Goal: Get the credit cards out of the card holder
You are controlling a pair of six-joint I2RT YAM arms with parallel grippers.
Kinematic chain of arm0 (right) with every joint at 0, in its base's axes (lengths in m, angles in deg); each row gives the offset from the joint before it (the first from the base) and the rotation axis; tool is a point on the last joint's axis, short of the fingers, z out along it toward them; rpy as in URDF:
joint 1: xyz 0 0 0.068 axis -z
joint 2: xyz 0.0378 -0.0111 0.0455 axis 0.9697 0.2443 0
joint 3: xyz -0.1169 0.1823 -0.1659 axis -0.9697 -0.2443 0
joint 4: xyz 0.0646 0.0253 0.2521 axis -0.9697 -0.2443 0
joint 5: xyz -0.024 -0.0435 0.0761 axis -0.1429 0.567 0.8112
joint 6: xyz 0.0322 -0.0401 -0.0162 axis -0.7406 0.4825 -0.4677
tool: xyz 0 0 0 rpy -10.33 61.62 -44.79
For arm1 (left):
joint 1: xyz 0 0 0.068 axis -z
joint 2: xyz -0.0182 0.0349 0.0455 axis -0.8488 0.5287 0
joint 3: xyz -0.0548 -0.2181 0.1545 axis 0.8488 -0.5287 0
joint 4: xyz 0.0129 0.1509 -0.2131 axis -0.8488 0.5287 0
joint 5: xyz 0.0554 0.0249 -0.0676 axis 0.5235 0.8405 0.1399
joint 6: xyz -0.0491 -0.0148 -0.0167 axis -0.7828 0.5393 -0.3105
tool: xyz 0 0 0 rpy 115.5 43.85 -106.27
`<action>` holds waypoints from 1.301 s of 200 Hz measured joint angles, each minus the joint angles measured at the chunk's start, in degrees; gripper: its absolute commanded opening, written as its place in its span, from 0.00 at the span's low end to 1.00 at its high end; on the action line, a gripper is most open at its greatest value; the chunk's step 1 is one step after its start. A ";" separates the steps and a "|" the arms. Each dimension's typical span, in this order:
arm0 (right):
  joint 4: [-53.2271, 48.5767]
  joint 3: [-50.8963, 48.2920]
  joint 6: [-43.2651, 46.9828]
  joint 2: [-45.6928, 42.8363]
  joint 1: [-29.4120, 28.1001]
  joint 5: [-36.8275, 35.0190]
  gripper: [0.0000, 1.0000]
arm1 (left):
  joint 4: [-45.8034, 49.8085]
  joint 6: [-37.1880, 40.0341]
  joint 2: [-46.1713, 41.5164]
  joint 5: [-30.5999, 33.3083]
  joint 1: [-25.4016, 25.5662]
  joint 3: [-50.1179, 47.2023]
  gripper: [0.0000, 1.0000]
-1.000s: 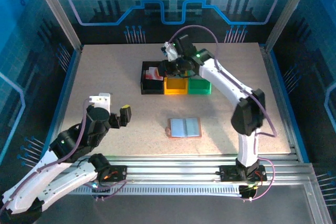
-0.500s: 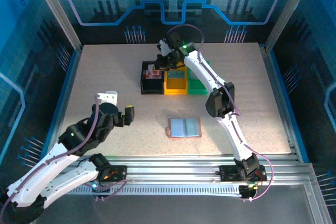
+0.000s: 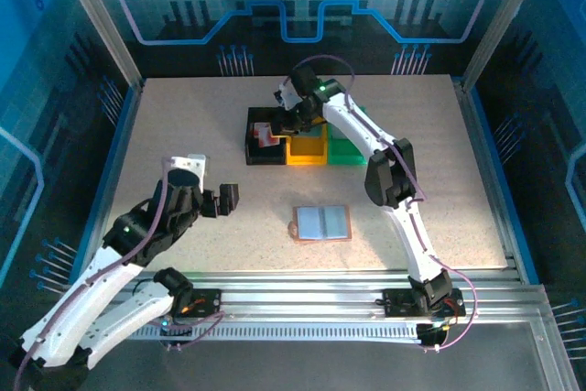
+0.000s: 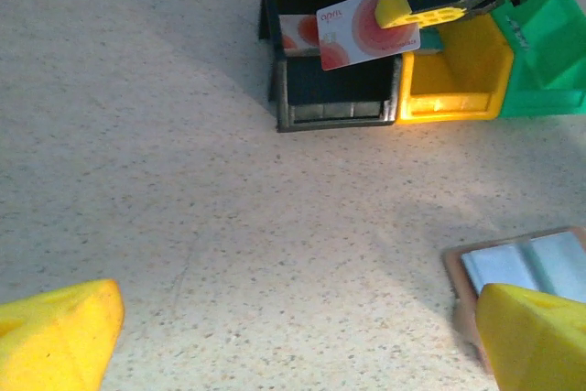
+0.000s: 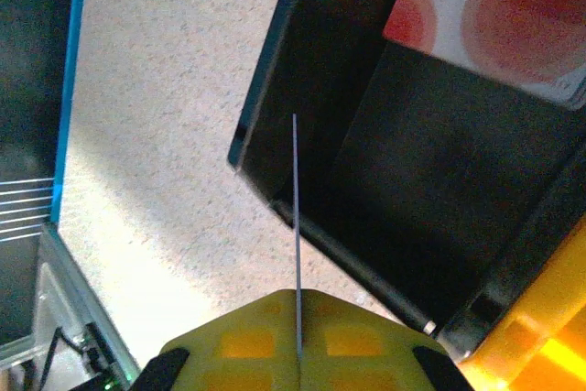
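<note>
The salmon-pink card holder (image 3: 321,223) lies open on the table (image 4: 137,180), grey-blue lining up. Well beyond it, a red-patterned credit card (image 4: 366,32) is pinched edge-on in the right gripper (image 4: 403,8), just above the black bin (image 4: 334,114). A second red card (image 4: 298,32) sits inside that bin. The left gripper (image 4: 293,345) hovers over the table, jaws wide apart.

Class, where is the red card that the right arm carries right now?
In the left wrist view the red card hangs pinched in the shut jaws of the right gripper, over the black bin, beside the yellow bin.
</note>
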 measured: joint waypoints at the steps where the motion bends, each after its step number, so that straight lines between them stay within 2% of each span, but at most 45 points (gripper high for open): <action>1: 0.04 -0.02 0.00 -0.04 0.04 0.11 0.00 | -0.02 0.02 0.35 -0.55 -0.46 0.11 0.99; 27: 1.99 -1.84 0.33 -2.14 0.94 1.75 0.00 | -2.49 -0.20 6.05 -9.99 -6.91 1.64 0.99; 70: 1.03 1.92 0.85 -2.10 1.66 1.38 0.00 | -5.44 -1.25 5.07 -17.99 -10.25 1.16 0.99; 132: 0.57 10.21 -0.04 4.26 1.60 0.61 0.00 | -6.58 -1.29 3.10 -19.85 -11.69 -0.76 0.99; 260: 0.28 12.04 -1.81 9.53 1.29 -1.75 0.00 | -6.64 -1.31 4.35 -20.90 -11.76 -1.07 0.99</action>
